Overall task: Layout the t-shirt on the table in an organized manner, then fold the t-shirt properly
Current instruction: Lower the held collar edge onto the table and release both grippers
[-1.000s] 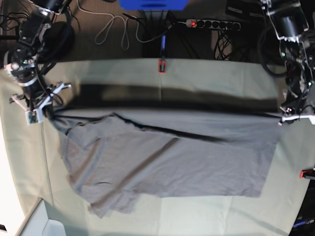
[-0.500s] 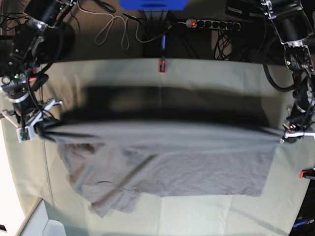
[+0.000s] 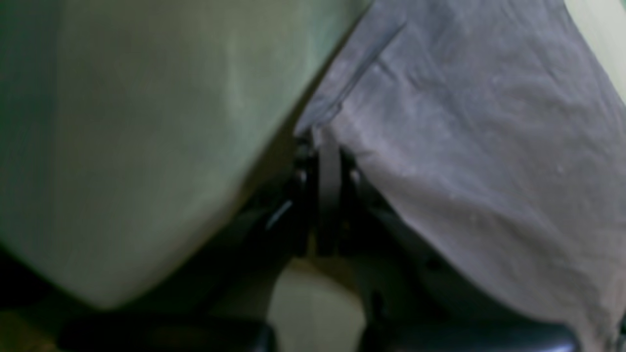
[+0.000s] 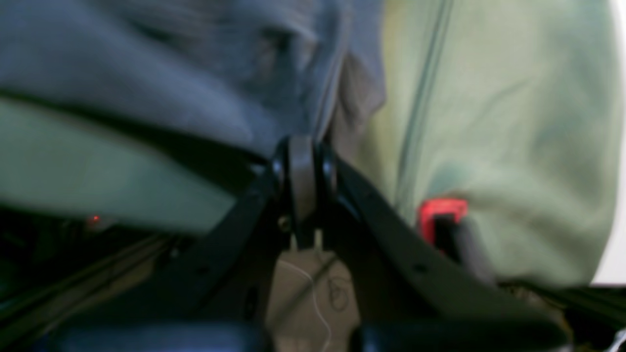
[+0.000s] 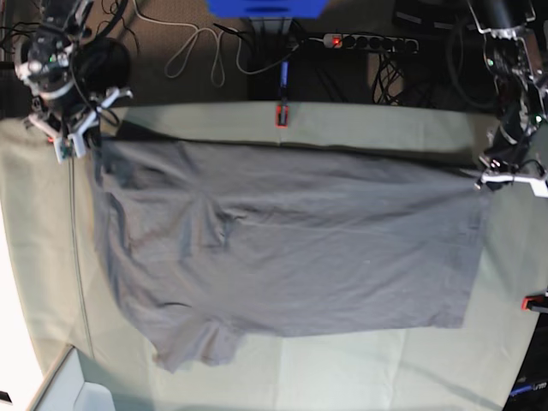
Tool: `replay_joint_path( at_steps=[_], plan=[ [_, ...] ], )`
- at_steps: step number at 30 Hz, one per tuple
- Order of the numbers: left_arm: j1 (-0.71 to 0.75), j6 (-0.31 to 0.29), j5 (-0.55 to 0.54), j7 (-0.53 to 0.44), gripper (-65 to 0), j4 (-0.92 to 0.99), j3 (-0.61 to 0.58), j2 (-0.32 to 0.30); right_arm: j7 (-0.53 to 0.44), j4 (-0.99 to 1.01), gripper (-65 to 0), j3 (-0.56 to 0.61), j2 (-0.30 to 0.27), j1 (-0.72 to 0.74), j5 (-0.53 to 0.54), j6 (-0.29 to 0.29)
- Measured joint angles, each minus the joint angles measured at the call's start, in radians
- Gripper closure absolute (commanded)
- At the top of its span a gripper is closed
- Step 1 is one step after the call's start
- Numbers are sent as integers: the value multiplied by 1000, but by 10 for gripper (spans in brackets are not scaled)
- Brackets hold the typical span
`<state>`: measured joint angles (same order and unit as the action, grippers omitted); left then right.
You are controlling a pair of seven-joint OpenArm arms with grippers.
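The dark grey t-shirt (image 5: 282, 244) lies spread over the pale green table (image 5: 385, 128), its far edge stretched between both grippers. My right gripper (image 5: 81, 141), at the base view's far left, is shut on a corner of the t-shirt (image 4: 205, 58); the jaws pinch the cloth at the right gripper (image 4: 302, 146). My left gripper (image 5: 490, 180), at the base view's right, is shut on the other far corner of the t-shirt (image 3: 489, 146); the cloth sits between the jaws of the left gripper (image 3: 326, 146). A sleeve bunches at the near left (image 5: 193, 347).
A red clamp (image 5: 281, 114) holds the table cloth at the far edge, another red clamp (image 5: 535, 301) sits at the right edge, and one shows in the right wrist view (image 4: 440, 215). Cables and a power strip (image 5: 368, 41) lie behind the table. A pale box (image 5: 77, 390) stands at the near left.
Both grippers have carried the shirt's edge away toward the far side of the table. The folded-over upper layer has opened out, and the shirt now lies spread and mostly flat.
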<state>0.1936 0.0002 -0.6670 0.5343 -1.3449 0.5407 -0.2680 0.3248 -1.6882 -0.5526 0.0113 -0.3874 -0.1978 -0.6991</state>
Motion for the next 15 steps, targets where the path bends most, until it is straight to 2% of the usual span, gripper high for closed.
replay_joint_path(
  at_steps=[9,15],
  plan=[
    [89,-4,0,1,0,-8,5,0,-31,35,0,-14,-14,-32,0,0],
    [101,-8,-5,16,0,-8,121,11,-31,38,0,-23,-22,-35,0,0]
  ],
)
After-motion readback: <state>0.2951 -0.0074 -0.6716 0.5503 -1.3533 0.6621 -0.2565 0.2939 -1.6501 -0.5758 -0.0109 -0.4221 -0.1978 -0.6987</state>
